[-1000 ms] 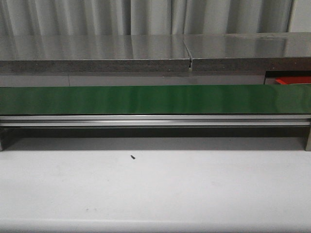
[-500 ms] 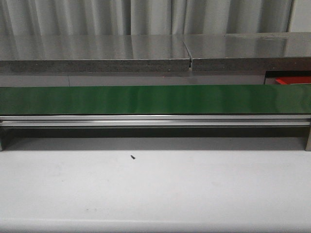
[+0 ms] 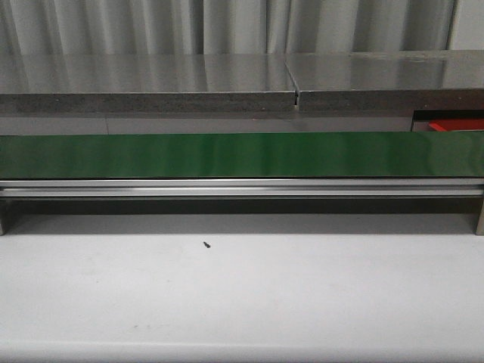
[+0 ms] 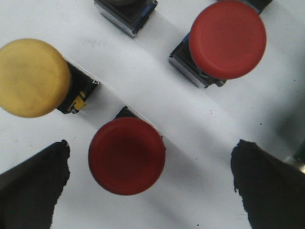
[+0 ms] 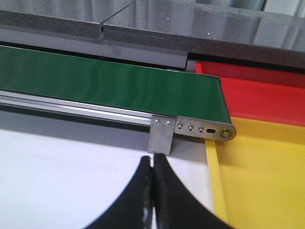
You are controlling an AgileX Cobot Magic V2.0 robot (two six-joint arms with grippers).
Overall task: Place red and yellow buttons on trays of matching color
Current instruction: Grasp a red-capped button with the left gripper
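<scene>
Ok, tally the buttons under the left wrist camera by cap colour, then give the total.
Red buttons: 2, one between the open fingers, one farther off
Yellow buttons: 1
Cap colour hidden: 1, cut off at the frame edge
Total: 4

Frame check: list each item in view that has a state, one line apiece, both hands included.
left hand: open, empty, above the buttons
right hand: shut, empty
nearer red button: on white surface, between the fingers, ungrasped
farther red button: on surface, untouched
yellow button: on surface, untouched
green belt: nothing on it
red tray: visible part empty
yellow tray: visible part empty
</scene>
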